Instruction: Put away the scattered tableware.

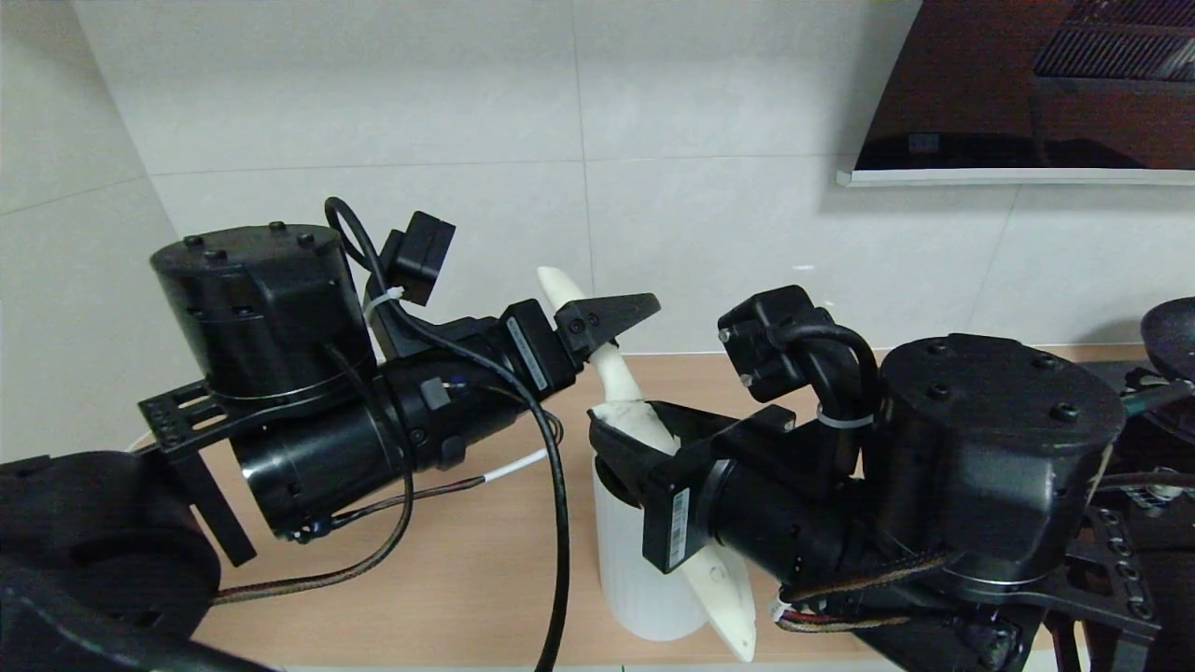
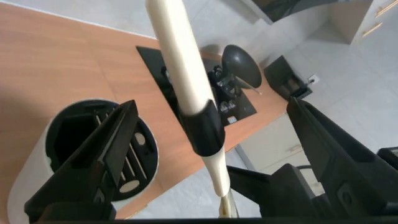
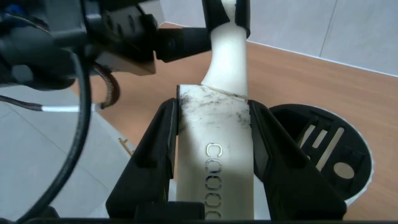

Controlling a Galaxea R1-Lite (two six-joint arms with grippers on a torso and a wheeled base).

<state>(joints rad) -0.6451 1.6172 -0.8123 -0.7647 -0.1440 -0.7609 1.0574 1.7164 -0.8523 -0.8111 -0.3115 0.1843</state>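
A cream-white knife is raised at a slant above the counter. My right gripper (image 1: pixel 635 425) is shut on its flat, scuffed blade (image 3: pixel 214 143), and the blade's lower end hangs past the gripper (image 1: pixel 733 607). Its handle (image 2: pixel 180 68) carries a dark band and runs between the fingers of my left gripper (image 1: pixel 607 322), which stand open on either side without touching it. Just below the knife stands a white cylindrical utensil holder (image 1: pixel 639 569) with a black slotted insert (image 3: pixel 323 143), (image 2: pixel 93 149).
The holder stands on a wooden counter (image 1: pixel 467 579) against a tiled wall. A black cooktop (image 2: pixel 186 81) with a dark pan (image 1: pixel 1172 336) lies to the right, under a dark range hood (image 1: pixel 1027 84). The counter's front edge is close below the holder.
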